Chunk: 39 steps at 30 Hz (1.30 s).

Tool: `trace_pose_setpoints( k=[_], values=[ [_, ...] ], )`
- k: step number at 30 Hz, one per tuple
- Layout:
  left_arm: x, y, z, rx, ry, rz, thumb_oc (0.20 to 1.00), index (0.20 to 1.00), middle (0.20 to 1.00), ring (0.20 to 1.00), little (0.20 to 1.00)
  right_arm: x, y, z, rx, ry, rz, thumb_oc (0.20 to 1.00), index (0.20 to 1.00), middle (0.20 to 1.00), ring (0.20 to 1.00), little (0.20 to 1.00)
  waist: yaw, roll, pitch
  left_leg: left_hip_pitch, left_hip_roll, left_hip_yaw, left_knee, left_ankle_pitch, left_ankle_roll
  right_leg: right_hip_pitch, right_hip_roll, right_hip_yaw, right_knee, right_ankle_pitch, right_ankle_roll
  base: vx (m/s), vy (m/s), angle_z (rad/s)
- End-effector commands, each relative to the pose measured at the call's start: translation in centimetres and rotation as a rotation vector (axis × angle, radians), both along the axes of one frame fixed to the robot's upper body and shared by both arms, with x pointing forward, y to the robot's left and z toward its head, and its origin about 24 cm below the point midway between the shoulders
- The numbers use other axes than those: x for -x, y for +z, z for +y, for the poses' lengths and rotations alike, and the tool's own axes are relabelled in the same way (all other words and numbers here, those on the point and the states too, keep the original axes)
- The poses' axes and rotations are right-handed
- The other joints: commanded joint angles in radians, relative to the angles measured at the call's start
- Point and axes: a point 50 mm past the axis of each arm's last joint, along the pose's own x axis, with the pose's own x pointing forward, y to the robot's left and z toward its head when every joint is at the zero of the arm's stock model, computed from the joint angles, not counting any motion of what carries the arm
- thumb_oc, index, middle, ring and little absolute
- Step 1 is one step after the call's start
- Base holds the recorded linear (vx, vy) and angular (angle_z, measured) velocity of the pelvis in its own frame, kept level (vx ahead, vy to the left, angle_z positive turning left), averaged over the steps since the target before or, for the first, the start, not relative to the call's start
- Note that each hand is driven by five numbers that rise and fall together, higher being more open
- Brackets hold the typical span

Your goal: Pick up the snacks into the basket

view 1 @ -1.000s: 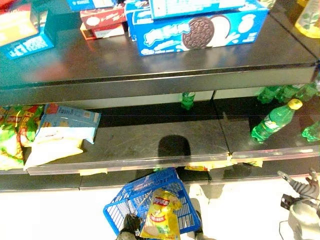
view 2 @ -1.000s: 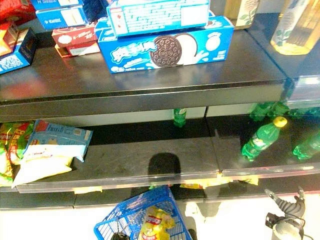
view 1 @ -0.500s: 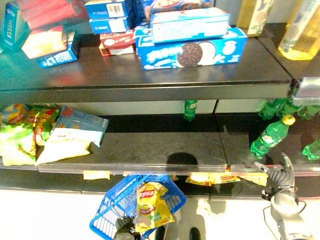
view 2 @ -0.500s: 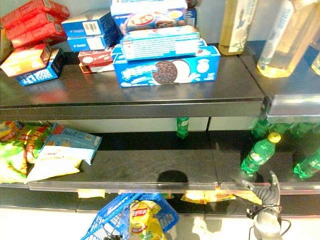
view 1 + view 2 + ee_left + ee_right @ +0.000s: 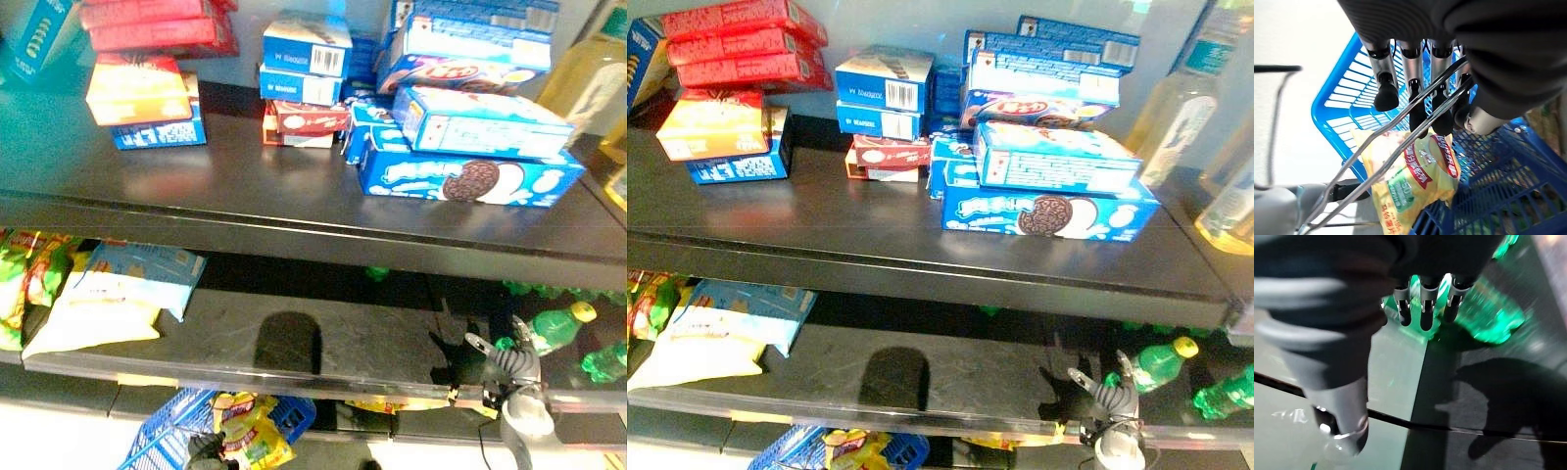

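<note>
A blue plastic basket (image 5: pixel 1327 105) hangs from its wire handles (image 5: pixel 1400 147), and my left hand (image 5: pixel 1413 93) is shut on those handles. A yellow chip bag (image 5: pixel 1415 181) lies inside it. In the eye views the basket (image 5: pixel 162 446) shows low at the left, below the shelves, with the chip bag (image 5: pixel 250 431) in it. My right hand (image 5: pixel 509 367) is open, fingers spread, in front of the lower shelf's front edge by a green bottle (image 5: pixel 554 328). Snack bags (image 5: pixel 118 294) lie at the left of the lower shelf.
The upper shelf (image 5: pixel 245 196) carries stacked blue cookie boxes (image 5: pixel 470 181), red boxes (image 5: pixel 147 15) and an orange box (image 5: pixel 137 93). More green bottles (image 5: pixel 1225 392) lie at the right of the lower shelf. Yellowish bottles (image 5: pixel 1176 117) stand at the upper right.
The camera has tilted up, so the shelves sit lower in the picture. My right hand has risen from near the floor to the lower shelf's edge. The basket still hangs from my left hand.
</note>
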Motion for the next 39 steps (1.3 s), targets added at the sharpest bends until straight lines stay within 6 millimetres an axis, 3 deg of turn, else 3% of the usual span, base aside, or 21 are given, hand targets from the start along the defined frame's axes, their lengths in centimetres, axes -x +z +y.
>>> trace_pose_setpoints(
  k=[1,2,5,6,10,11,13,15,17,25,32,34,39],
  values=[
    [1.8,-0.5,0.9,-0.113,-0.094,0.086,0.2,0.2,0.2,0.2,0.2,-0.2,2.6,-1.6,0.059,-0.043,-0.11,1.0,1.0,1.0,1.0,1.0,-0.013,0.002,-0.015,-0.004,0.017,-0.107,-0.002,-0.054,-0.063,0.01,0.015,0.068,-0.002,0.114,0.027,0.16,-0.232,0.02],
    [1.8,-0.5,1.0,-0.113,-0.096,0.086,0.2,0.2,0.2,0.2,0.2,-0.1,2.5,-1.4,0.054,-0.035,-0.107,1.0,1.0,1.0,1.0,1.0,-0.018,-0.006,-0.019,0.008,0.021,-0.111,-0.002,-0.06,-0.069,0.005,0.025,0.094,0.015,0.105,0.035,0.14,-0.265,0.25],
    [1.9,-0.6,1.0,-0.105,-0.089,0.09,0.2,0.2,0.2,0.2,0.2,0.0,2.5,-1.0,0.051,-0.01,-0.11,1.0,1.0,1.0,1.0,1.0,-0.007,-0.024,-0.028,0.027,0.037,-0.113,-0.002,-0.075,-0.083,0.021,0.015,0.044,0.014,0.09,0.034,0.11,-0.274,0.33],
    [2.4,-0.9,0.8,-0.096,-0.085,0.109,0.2,0.2,0.2,0.2,0.2,-0.2,2.5,-0.7,0.047,0.014,-0.11,1.0,1.0,1.0,1.0,1.0,-0.008,-0.024,-0.038,0.019,0.063,-0.115,-0.002,-0.066,-0.1,0.029,0.029,0.033,0.011,0.075,0.032,0.07,-0.35,0.01],
    [3.2,-1.5,-0.3,-0.05,-0.058,0.127,0.2,0.2,0.2,0.2,0.2,-0.5,3.3,-0.6,0.071,0.05,-0.129,1.0,1.0,1.0,1.0,1.0,-0.013,0.007,-0.038,-0.006,0.121,-0.13,-0.002,-0.029,-0.13,0.034,0.078,-0.003,0.009,0.046,-0.001,0.01,-0.328,0.01],
    [2.3,-1.3,-1.7,-0.038,-0.104,0.097,0.2,0.2,0.2,0.2,0.2,-0.2,4.2,-0.5,0.091,0.095,-0.167,1.0,1.0,1.0,1.0,1.0,-0.02,0.039,-0.012,-0.07,0.169,-0.128,-0.002,0.048,-0.174,0.039,0.115,-0.056,-0.015,0.027,-0.025,-0.1,-0.386,0.11],
    [1.9,-1.2,-2.0,-0.033,-0.11,0.085,0.2,0.2,0.2,0.2,0.2,-0.2,4.5,-0.8,0.094,0.112,-0.171,1.0,1.0,1.0,1.0,1.0,-0.028,0.045,-0.004,-0.095,0.171,-0.122,-0.002,0.068,-0.175,0.04,0.112,-0.076,-0.021,0.023,-0.028,-0.1,-0.206,0.77],
    [1.2,-1.0,-2.5,-0.027,-0.156,0.071,0.2,0.2,0.2,0.2,0.2,0.1,4.6,-1.1,0.09,0.202,-0.15,1.0,1.0,1.0,1.0,1.0,-0.041,0.047,0.005,-0.104,0.15,-0.036,-0.002,0.064,-0.151,0.03,0.109,-0.116,-0.016,0.019,-0.042,-0.12,-0.192,0.63],
    [1.2,-1.1,-2.6,-0.03,-0.203,0.077,0.2,0.2,0.2,0.2,0.2,0.6,4.4,-1.0,0.112,0.29,-0.105,1.0,1.0,1.0,1.0,1.0,-0.049,0.053,-0.009,-0.092,0.134,-0.034,-0.002,0.034,-0.141,0.017,0.13,-0.123,-0.008,0.012,-0.05,-0.06,-0.149,0.31],
    [0.7,-1.0,-2.6,-0.023,-0.318,0.08,0.2,0.2,0.2,0.2,0.2,1.1,5.5,0.0,0.133,0.556,-0.073,1.0,1.0,1.0,1.0,1.0,-0.068,0.055,-0.025,-0.052,0.116,-0.011,-0.002,0.018,-0.137,0.077,0.119,-0.11,-0.04,0.018,-0.047,0.05,0.022,-0.03],
    [0.8,-1.1,-2.7,-0.013,-0.347,0.095,0.2,0.2,0.2,0.2,0.2,0.9,6.3,0.7,0.166,0.645,-0.07,1.0,1.0,1.0,1.0,1.0,-0.071,0.049,-0.043,-0.014,0.109,-0.001,-0.002,-0.008,-0.13,0.109,0.109,-0.099,-0.045,0.015,-0.042,0.03,0.054,0.01],
    [1.2,-1.3,-2.7,-0.005,-0.373,0.112,0.2,0.2,0.2,0.2,0.2,1.3,7.0,1.8,0.183,0.761,-0.068,1.0,1.0,1.0,1.0,1.0,-0.073,0.04,-0.068,0.011,0.107,0.006,-0.002,-0.025,-0.128,0.128,0.106,-0.089,-0.054,0.017,-0.037,0.04,0.069,-0.07],
    [2.1,-1.7,-2.7,0.015,-0.392,0.147,0.2,0.2,0.2,0.2,0.2,3.1,5.6,0.3,0.251,0.743,0.08,1.0,1.0,1.0,1.0,1.0,-0.084,0.028,-0.097,0.031,0.109,0.012,-0.002,-0.04,-0.127,0.145,0.106,-0.085,-0.059,0.016,-0.031,0.01,0.022,-0.06]
  ],
)
